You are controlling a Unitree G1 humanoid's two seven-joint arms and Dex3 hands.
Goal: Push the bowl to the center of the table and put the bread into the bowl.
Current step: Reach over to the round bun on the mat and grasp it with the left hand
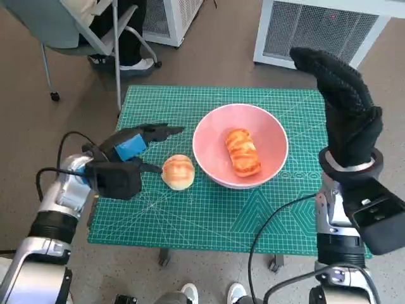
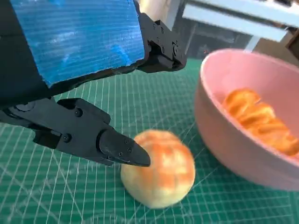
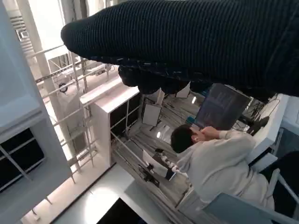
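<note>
On the worktop (image 1: 209, 218), on its green cutting mat (image 1: 278, 202), the pink bowl (image 1: 212, 126) is sitting close to the middle, already carrying one long glazed bread piece (image 1: 242, 152). It is looking rigid and smooth-walled, probably light enough to slide under a sideways push at the rim. Just beside its wall, apart from it, a round bread roll (image 2: 159, 175) is lying on the mat; it is looking soft, light and easily dented, so a gentle hold across its widest part, from opposite sides, seems best. The left robot hand (image 1: 123, 161) is reaching toward the roll with fingers (image 2: 119, 149) spread, one tip apparently touching it, gripping nothing. The right robot hand (image 1: 345, 111) is hovering raised beyond the bowl, flat and carrying nothing.
</note>
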